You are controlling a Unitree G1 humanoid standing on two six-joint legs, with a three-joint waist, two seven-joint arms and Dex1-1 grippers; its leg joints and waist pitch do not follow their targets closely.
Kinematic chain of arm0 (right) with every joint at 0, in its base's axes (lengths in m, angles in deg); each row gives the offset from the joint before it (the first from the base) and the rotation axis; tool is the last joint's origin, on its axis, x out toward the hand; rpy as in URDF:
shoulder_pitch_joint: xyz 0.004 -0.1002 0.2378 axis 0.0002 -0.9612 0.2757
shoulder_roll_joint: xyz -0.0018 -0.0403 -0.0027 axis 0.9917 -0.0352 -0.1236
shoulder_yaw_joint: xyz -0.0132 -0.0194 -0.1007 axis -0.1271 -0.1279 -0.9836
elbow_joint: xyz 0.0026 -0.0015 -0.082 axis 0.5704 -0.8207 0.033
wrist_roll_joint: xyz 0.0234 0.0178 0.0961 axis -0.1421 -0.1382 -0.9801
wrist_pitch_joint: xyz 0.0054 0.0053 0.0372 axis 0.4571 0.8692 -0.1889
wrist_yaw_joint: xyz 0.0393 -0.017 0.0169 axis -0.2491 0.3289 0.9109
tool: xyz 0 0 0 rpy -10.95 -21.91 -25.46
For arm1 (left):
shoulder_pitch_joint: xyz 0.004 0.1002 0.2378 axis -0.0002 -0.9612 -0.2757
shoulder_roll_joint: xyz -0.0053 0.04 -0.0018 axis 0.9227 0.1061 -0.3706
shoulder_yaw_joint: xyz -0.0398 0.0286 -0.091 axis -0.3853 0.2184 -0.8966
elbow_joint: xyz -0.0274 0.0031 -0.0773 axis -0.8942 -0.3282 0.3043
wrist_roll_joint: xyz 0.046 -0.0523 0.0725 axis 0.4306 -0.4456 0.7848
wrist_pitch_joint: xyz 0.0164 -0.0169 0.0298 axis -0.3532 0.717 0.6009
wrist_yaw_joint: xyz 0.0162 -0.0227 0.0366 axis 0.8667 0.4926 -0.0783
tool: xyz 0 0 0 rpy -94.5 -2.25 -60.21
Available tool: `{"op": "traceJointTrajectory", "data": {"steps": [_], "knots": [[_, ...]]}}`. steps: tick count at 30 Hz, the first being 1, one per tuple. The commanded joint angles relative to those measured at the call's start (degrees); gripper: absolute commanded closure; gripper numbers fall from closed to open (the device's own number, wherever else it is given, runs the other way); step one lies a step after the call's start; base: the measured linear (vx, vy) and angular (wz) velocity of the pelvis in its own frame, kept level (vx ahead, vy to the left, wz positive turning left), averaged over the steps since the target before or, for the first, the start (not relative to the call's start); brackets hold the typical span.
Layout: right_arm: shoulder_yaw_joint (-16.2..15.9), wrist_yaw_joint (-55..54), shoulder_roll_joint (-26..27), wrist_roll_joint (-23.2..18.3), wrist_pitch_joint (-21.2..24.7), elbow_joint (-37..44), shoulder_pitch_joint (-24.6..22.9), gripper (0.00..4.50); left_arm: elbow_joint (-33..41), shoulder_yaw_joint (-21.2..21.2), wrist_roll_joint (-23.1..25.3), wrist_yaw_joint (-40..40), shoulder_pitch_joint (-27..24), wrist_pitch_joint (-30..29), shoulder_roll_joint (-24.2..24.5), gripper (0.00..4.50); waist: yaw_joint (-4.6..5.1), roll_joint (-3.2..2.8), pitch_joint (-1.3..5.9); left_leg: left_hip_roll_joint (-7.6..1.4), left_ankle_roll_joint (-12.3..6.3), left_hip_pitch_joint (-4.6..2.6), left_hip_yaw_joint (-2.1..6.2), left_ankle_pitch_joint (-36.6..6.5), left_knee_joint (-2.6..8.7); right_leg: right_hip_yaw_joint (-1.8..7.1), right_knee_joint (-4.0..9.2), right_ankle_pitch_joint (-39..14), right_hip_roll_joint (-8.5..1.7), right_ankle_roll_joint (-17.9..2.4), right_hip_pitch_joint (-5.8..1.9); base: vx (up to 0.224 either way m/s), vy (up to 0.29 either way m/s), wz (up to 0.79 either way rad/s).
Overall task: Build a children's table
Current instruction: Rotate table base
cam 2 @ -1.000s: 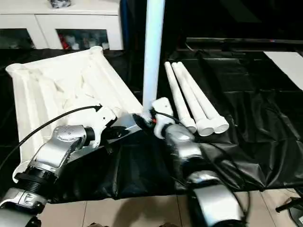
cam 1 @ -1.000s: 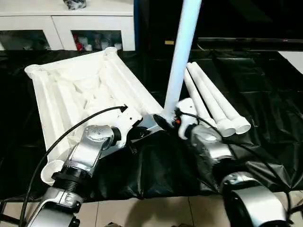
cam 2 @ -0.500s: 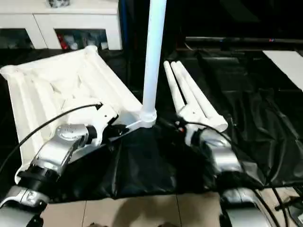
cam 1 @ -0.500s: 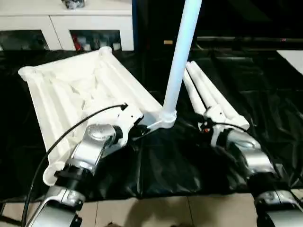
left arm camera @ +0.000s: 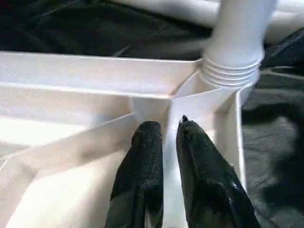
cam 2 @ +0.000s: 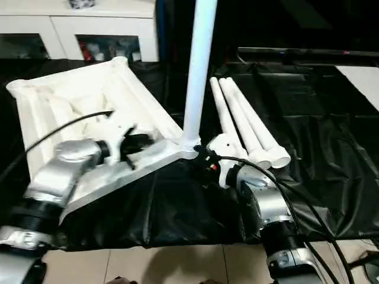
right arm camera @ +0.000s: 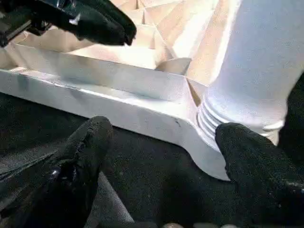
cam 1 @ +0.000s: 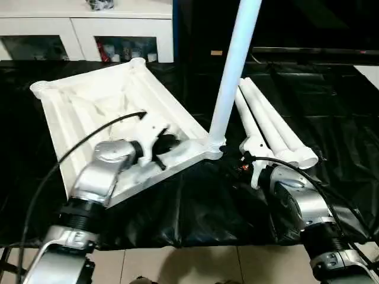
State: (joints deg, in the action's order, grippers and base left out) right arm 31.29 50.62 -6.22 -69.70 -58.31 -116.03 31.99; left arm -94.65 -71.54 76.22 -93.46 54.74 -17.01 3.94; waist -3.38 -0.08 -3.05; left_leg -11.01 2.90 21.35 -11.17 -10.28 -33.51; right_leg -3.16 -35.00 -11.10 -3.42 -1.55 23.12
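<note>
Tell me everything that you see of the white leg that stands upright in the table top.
The upright leg is a long, smooth white tube that looks like plastic. It leans slightly and runs past the top of the head view. Its threaded lower end sits in the near corner socket of the upside-down table top. Nothing grips it; the right gripper is open near its base.

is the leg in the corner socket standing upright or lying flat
Upright. The leg rises steeply from the corner socket of the upturned table top, leaning slightly; three spare legs lie flat beside it.
</note>
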Motion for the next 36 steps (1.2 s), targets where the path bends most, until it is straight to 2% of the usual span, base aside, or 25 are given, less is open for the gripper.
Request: {"op": "traceJointTrajectory", "data": {"steps": [1, 2, 4, 6, 7, 8, 9, 12, 13, 14, 16, 18, 21, 23, 26, 28, 30, 31, 33, 35, 36], "knots": [[-0.63, -0.32, -0.23, 0.37, 1.35, 2.46, -0.97, 0.52, 0.40, -2.13, 0.61, 1.62, 0.34, -1.72, 2.59, 3.62, -0.23, -0.62, 3.79, -2.25, -2.76, -0.77, 1.27, -9.12, 3.34, 2.63, 3.89, -5.28, -4.37, -12.71, -3.08, 0.000, 0.000, 0.00], [-0.86, -0.33, -0.28, 0.47, 1.57, 2.82, -1.16, 0.52, 0.17, -2.57, 1.04, 2.26, 0.43, -1.86, 3.55, 3.62, -0.18, -0.54, 3.78, -2.24, -2.78, -0.74, 1.27, -9.17, 3.37, 2.61, 3.90, -5.10, -4.30, -12.65, -3.09, 0.000, 0.000, 0.00], [-1.60, -1.29, -0.13, 0.83, 2.79, 4.17, -1.76, 0.52, -2.50, -4.05, 5.29, 8.46, 1.35, -1.28, 8.59, 3.34, 0.19, -0.67, 3.71, -2.10, -2.38, -0.60, 1.53, -10.13, 3.54, 2.43, 3.83, -5.88, -4.10, -11.60, -3.23, 0.000, 0.000, 0.00], [-2.57, -2.68, 0.36, 2.15, 3.44, 3.83, -1.51, 0.52, -5.94, -4.97, 9.69, 14.50, 2.17, -0.99, 14.30, 3.24, 0.82, -0.80, 3.69, -1.88, -1.69, -0.73, 1.60, -11.25, 3.52, 2.38, 3.99, -7.59, -3.95, -10.63, -3.16, 0.000, 0.000, 0.00], [-2.82, -3.00, 0.50, 2.52, 3.53, 3.63, -1.39, 0.52, -6.68, -5.19, 10.57, 15.69, 2.30, -1.07, 15.64, 3.24, 0.93, -0.98, 3.67, -1.93, -1.24, -0.91, 1.67, -11.62, 3.51, 2.39, 4.12, -8.47, -3.97, -10.40, -2.98, 0.000, 0.000, 0.00], [-3.12, -3.60, 0.88, 2.98, 3.75, 3.15, -1.08, 0.52, -7.11, -6.00, 11.04, 16.55, 2.11, -1.67, 17.21, 3.24, 0.99, -0.81, 3.72, -1.93, -1.19, -0.90, 1.65, -11.51, 3.50, 2.37, 4.13, -8.39, -3.95, -10.51, -3.02, 0.000, 0.000, 0.00], [-3.37, -4.08, 1.19, 3.23, 4.02, 2.95, -0.85, 0.52, -7.16, -6.75, 11.05, 16.93, 1.83, -2.48, 18.25, 3.24, 0.89, -0.81, 3.66, -2.22, -0.89, -0.99, 1.65, -11.02, 3.59, 2.41, 3.99, -7.40, -4.10, -11.59, -2.81, 0.000, 0.000, 0.00], [-3.76, -4.57, 1.61, 3.56, 4.32, 2.68, -0.56, 0.52, -7.00, -7.26, 11.45, 16.95, 1.05, -3.46, 19.79, 3.24, 0.32, -1.20, 3.62, -2.39, -0.52, -1.30, 1.60, -11.44, 3.62, 2.48, 3.79, -6.85, -4.17, -12.49, -2.50, 0.000, 0.000, 0.00], [-4.36, -5.61, 2.23, 4.43, 4.51, 1.68, 0.06, 0.52, -6.80, -6.65, 12.54, 15.65, -0.78, -4.50, 22.09, 3.24, -0.06, -1.07, 3.64, -2.46, -0.40, -1.27, 1.60, -11.42, 3.68, 2.50, 3.70, -6.58, -4.30, -12.55, -2.46, 0.000, 0.000, 0.00], [-4.36, -5.61, 2.23, 4.43, 4.51, 1.68, 0.06, 0.52, -6.80, -6.65, 12.54, 15.65, -0.78, -4.50, 22.09, 3.24, 0.04, -1.10, 3.61, -2.40, -0.19, -1.07, 1.65, -11.70, 3.83, 2.50, 3.55, -6.65, -4.27, -12.35, -2.53, 0.000, 0.000, 0.00], [-4.55, -6.87, 2.91, 5.10, 4.66, 0.39, 0.81, 0.52, -6.57, -5.57, 13.08, 13.31, -2.33, -4.81, 23.28, 3.59, -0.10, -1.04, 3.54, -2.40, 0.29, -1.22, 1.61, -12.17, 3.85, 2.63, 3.77, -7.27, -4.41, -12.08, -2.47, 0.000, 0.000, 0.00], [-4.47, -7.46, 3.33, 5.01, 5.27, -0.04, 1.20, 0.81, -6.39, -4.83, 12.57, 11.91, -2.89, -5.34, 23.46, 3.63, -0.39, -1.04, 3.55, -2.37, 0.50, -1.32, 1.56, -12.33, 3.83, 2.72, 3.83, -7.53, -4.50, -12.03, -2.42, 0.000, 0.000, 0.00], [-4.68, -10.19, 4.17, 6.05, 5.98, -1.77, 2.43, 0.93, -6.96, -2.26, 12.35, 9.12, -3.75, -5.72, 23.92, 4.04, -0.83, -1.34, 3.51, -2.42, 1.35, -1.34, 1.75, -13.35, 4.04, 2.78, 3.86, -8.96, -4.69, -11.58, -2.34, 0.000, 0.000, 0.00], [-4.83, -11.78, 4.68, 6.79, 6.23, -3.48, 3.42, 1.23, -7.65, -0.65, 12.59, 7.38, -4.18, -5.31, 24.31, 4.13, -0.66, -1.30, 3.62, -2.30, 1.74, -1.31, 1.75, -13.24, 4.04, 2.72, 3.67, -8.18, -4.56, -11.86, -2.36, 0.000, 0.000, 0.00], [-5.25, -15.49, 6.02, 8.84, 5.58, -9.37, 6.58, 1.38, -7.13, 2.83, 12.73, 0.78, -5.53, -3.77, 25.44, 4.48, -0.58, -1.31, 3.60, -2.30, 2.27, -1.31, 1.82, -13.62, 4.09, 2.80, 3.79, -8.76, -4.87, -12.11, -2.34, 0.000, 0.000, 0.00], [-5.25, -16.20, 6.25, 9.12, 5.43, -10.53, 7.20, 1.58, -6.77, 3.63, 12.90, -0.68, -5.76, -3.45, 25.77, 4.50, -0.42, -1.15, 3.64, -2.29, 2.37, -1.26, 1.73, -13.33, 4.03, 2.84, 3.66, -7.58, -4.79, -12.20, -2.51, 0.000, 0.000, 0.00], [-5.20, -17.59, 6.89, 9.39, 4.51, -13.65, 8.89, 1.78, -4.67, 5.94, 12.71, -5.80, -6.80, -2.88, 27.24, 4.50, -0.46, -1.27, 3.77, -2.37, 2.07, -1.27, 1.80, -12.05, 3.96, 2.82, 3.38, -5.58, -4.92, -12.59, -2.57, 0.000, 0.000, 0.00], [-4.97, -18.92, 7.55, 9.61, 3.19, -16.89, 10.80, 1.81, -2.45, 8.03, 12.12, -11.49, -7.93, -2.41, 28.73, 4.50, -0.15, -1.16, 3.70, -2.38, 1.97, -0.90, 1.92, -11.86, 4.09, 2.81, 3.23, -5.93, -5.06, -13.13, -2.73, 0.000, 0.000, 0.00], [-4.65, -19.80, 8.05, 9.61, 2.44, -19.01, 12.12, 1.94, -0.96, 9.35, 11.37, -15.63, -8.84, -1.50, 29.77, 4.50, -0.04, -1.44, 3.51, -2.44, 2.25, -1.32, 1.63, -12.73, 4.03, 2.86, 3.51, -6.67, -4.85, -13.41, -2.35, 0.000, 0.000, 0.00], [-4.37, -20.81, 8.46, 9.66, 1.68, -20.64, 13.19, 2.24, 0.45, 10.12, 10.61, -18.11, -9.53, -2.13, 30.37, 4.50, -0.05, -1.45, 3.42, -2.41, 2.77, -1.38, 1.60, -13.81, 4.14, 2.89, 3.39, -7.32, -4.81, -13.37, -2.45, 0.000, 0.000, 0.00], [-3.95, -21.17, 9.06, 9.32, 1.28, -22.26, 14.28, 2.24, 2.36, 10.41, 8.43, -20.26, -9.95, -2.85, 30.35, 4.50, -0.04, -1.50, 3.39, -2.42, 2.82, -1.45, 1.57, -14.15, 4.19, 2.89, 3.45, -7.58, -4.76, -13.24, -2.39, 0.000, 0.000, 0.00]]}}
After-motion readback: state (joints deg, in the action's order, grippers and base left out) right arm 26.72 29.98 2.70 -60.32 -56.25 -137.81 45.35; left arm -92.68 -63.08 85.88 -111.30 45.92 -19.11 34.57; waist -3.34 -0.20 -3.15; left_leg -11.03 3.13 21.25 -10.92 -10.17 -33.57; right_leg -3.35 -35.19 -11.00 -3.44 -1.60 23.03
